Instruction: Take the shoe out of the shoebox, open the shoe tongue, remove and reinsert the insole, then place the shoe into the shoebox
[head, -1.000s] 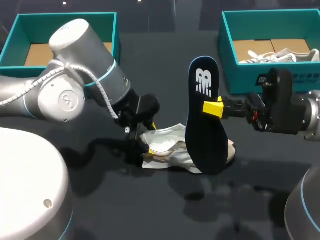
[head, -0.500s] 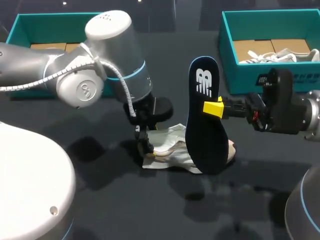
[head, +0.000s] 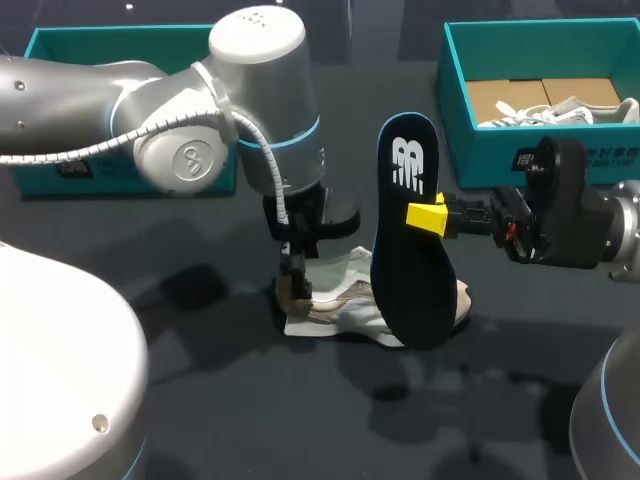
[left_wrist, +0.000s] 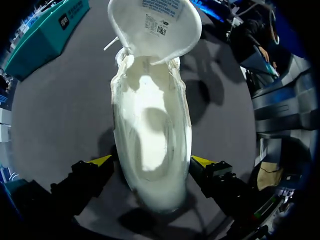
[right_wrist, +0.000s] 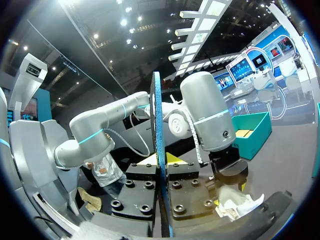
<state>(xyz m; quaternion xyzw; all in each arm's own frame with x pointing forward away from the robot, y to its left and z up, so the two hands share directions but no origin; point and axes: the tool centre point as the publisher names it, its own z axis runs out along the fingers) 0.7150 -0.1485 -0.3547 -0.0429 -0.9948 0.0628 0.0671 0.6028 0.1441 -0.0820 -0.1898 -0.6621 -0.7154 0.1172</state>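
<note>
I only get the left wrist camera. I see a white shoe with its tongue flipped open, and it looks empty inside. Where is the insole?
Observer: The right tool has it. It is shut on the dark insole and holds it up on end.
Operator: Is that near my shoe?
Observer: Yes. In the head view the insole stands in front of the shoe and hides its front part. I cannot tell whether they touch.
Operator: Is there anything in a box?
Observer: The teal shoebox behind the right arm has a second white shoe in it.
</note>
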